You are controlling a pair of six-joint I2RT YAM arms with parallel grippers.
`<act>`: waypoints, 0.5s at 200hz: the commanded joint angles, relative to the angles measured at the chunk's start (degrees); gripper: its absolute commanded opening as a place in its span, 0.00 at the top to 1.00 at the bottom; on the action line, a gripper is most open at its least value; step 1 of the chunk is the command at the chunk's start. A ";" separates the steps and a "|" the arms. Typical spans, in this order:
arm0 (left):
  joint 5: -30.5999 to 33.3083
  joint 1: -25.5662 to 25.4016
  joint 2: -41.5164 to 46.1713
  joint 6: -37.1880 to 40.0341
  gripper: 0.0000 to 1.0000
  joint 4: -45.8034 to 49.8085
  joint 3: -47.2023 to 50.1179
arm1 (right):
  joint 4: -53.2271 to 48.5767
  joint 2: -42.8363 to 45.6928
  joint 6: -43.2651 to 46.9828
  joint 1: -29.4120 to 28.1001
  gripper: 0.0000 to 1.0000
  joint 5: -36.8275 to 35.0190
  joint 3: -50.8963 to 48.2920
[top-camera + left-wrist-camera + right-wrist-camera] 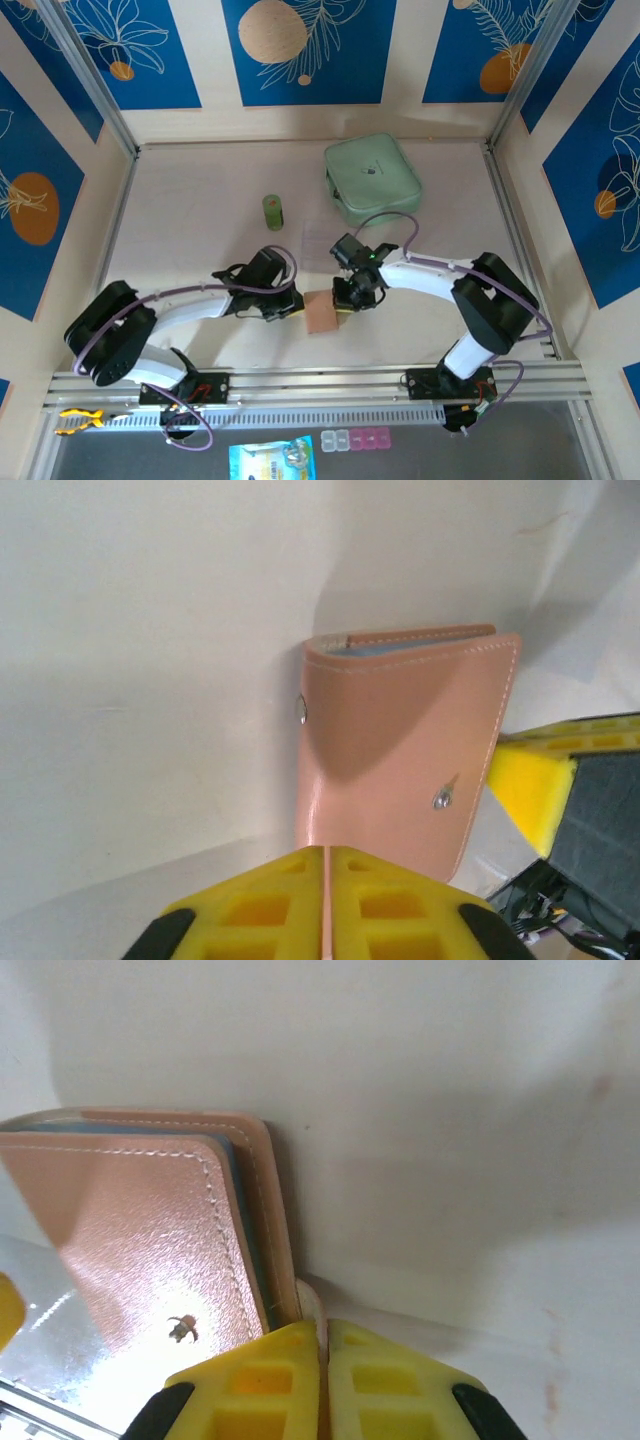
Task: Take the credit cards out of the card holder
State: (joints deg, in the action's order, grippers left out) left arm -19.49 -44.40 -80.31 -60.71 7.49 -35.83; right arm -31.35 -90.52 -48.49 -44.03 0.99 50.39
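the card holder (322,312) lies folded, well apart from the green case (372,178), on its near side. the left claw (327,858) and right claw (322,1328) each pinch one of its edges. opening it and removing the credit cards looks still ahead.

A pale beige laminate tabletop (200,220) is boxed in by cream walls (210,60) carrying deep-blue panels (300,50) printed with white leaf outlines and orange discs. At the back corners stand silver aluminium posts (88,75). The light is soft and even.
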 commanded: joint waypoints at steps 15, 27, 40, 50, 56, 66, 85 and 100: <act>4.11 2.12 5.28 4.66 0.78 9.17 -3.06 | -3.78 4.11 0.96 1.74 0.99 -0.95 0.86; 4.29 3.07 6.50 5.28 0.75 10.26 -3.10 | -4.78 4.37 1.28 1.66 0.99 -0.91 1.89; 4.06 4.09 7.68 5.82 0.74 11.20 -2.94 | -5.66 4.46 1.34 1.40 0.99 -0.91 2.97; 4.02 4.88 8.38 6.35 0.73 11.96 -2.79 | -6.21 4.56 1.39 0.99 0.99 -0.98 3.97; 3.93 5.26 8.86 6.73 0.73 12.24 -2.62 | -6.54 4.52 1.50 0.69 0.99 -1.02 4.62; 3.68 5.85 9.61 7.17 0.72 12.56 -2.25 | -7.23 4.27 1.70 0.20 0.99 -1.04 5.87; 3.21 6.83 10.98 7.92 0.70 13.24 -1.70 | -8.62 3.28 2.28 -0.93 0.99 -1.32 8.48; 3.13 7.33 12.06 8.48 0.69 14.05 -1.39 | -9.45 2.27 2.58 -1.95 0.99 -1.09 10.35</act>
State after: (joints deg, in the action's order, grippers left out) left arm -16.40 -38.28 -70.50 -54.68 18.35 -37.93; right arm -37.71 -87.24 -47.29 -44.42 -0.08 57.06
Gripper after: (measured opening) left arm 0.301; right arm 0.088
